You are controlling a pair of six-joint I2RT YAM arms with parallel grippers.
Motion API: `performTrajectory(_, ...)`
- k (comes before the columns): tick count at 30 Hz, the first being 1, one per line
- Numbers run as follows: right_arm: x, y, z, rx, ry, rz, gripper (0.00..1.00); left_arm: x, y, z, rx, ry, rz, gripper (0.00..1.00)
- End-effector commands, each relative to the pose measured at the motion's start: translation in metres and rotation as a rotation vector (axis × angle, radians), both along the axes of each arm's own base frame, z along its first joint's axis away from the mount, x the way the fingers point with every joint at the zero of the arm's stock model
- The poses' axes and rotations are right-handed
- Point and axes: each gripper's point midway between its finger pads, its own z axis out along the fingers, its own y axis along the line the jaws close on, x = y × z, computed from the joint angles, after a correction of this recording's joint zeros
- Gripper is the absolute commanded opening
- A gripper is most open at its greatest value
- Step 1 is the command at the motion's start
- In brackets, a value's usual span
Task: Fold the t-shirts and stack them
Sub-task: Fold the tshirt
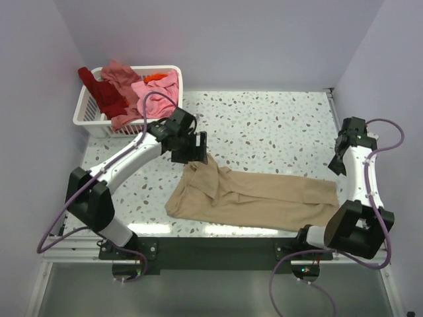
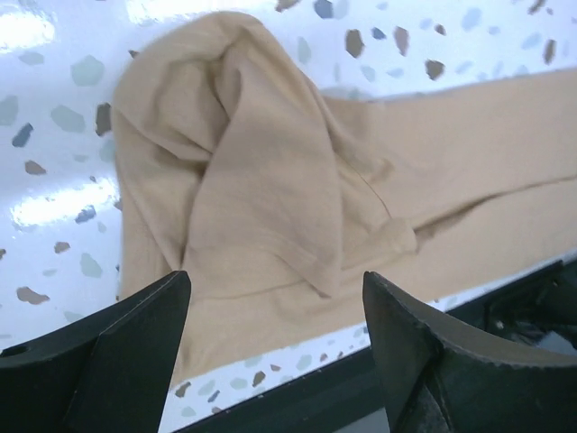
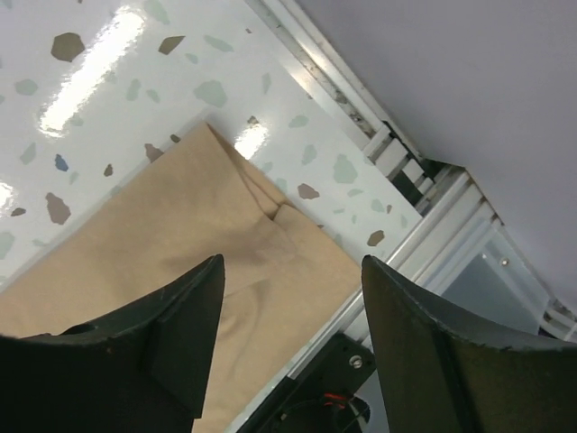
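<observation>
A large tan t-shirt (image 1: 254, 198) lies folded lengthwise along the table's near edge, bunched and rumpled at its left end (image 2: 261, 180). My left gripper (image 1: 193, 149) hangs open just above that bunched end, with nothing between its fingers (image 2: 275, 275). Over the shirt's flat right end (image 3: 180, 262) my right gripper (image 1: 338, 164) is open too and empty (image 3: 293, 262). Pink, salmon and dark red t-shirts (image 1: 135, 92) are heaped in the white basket (image 1: 89, 115) at the back left.
The speckled table (image 1: 264, 125) is bounded by a metal rail on the right (image 1: 334, 112) and a dark frame along the near edge (image 1: 218, 244). Walls close in behind and at both sides.
</observation>
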Motion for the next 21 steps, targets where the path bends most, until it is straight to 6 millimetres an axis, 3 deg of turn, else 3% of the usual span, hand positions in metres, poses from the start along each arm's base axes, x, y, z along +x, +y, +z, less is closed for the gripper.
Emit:
performTrajectory(1, 0.022, 0.007, -0.009, 0.060, -0.052, 0.023, 0.65, 0.037, -0.009, -0.001, 0.021, -0.076, -0.010, 0.81)
performTrajectory(8, 0.020, 0.017, -0.046, 0.131, -0.008, 0.031, 0.56, 0.067, -0.024, -0.017, 0.022, -0.097, -0.012, 0.77)
performTrajectory(21, 0.023, 0.017, -0.078, 0.167, 0.055, -0.005, 0.54, 0.076, -0.030, -0.066, 0.058, -0.035, -0.021, 0.69)
